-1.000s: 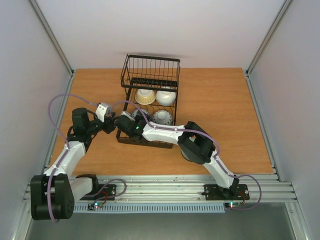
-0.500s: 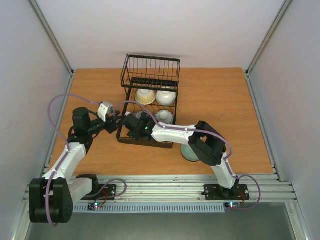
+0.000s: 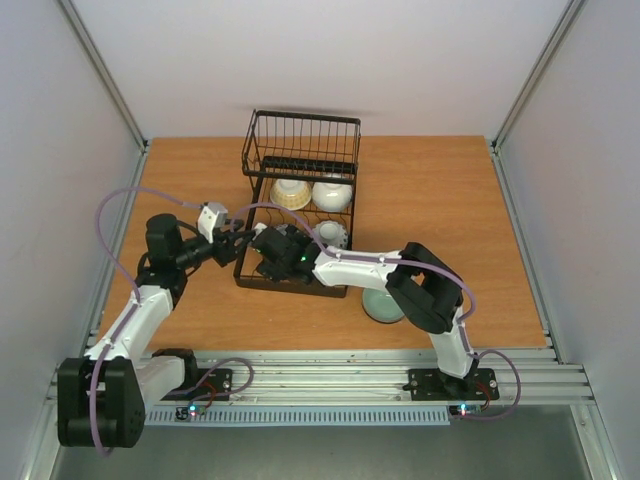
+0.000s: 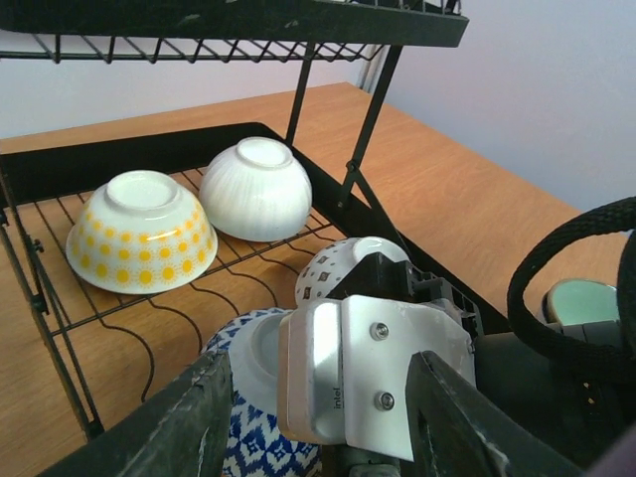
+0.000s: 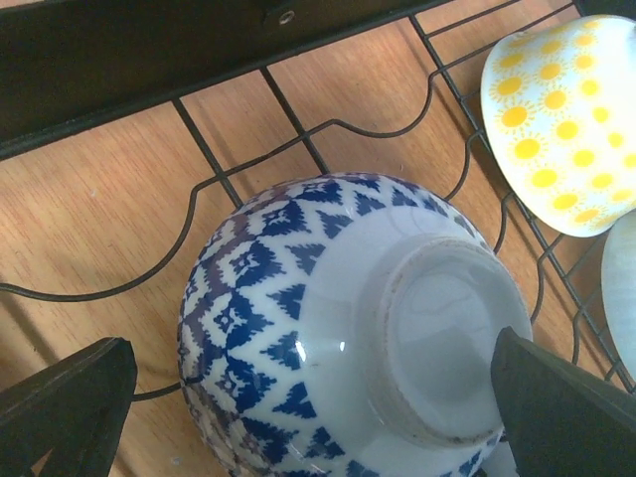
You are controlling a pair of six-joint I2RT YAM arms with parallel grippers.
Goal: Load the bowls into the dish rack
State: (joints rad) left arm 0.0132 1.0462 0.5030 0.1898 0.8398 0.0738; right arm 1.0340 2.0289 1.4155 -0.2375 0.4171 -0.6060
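Blue-patterned bowl (image 5: 298, 328) inverted in dish rack (image 5: 149, 60)

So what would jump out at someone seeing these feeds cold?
The black dish rack in the middle of the table draws the eye first. At its near end the right gripper hangs open over an upturned blue-and-white bowl on the slot wires. A yellow-dotted bowl and a white bowl lie upturned farther back. One pale green bowl sits on the table, outside the rack near its right corner.
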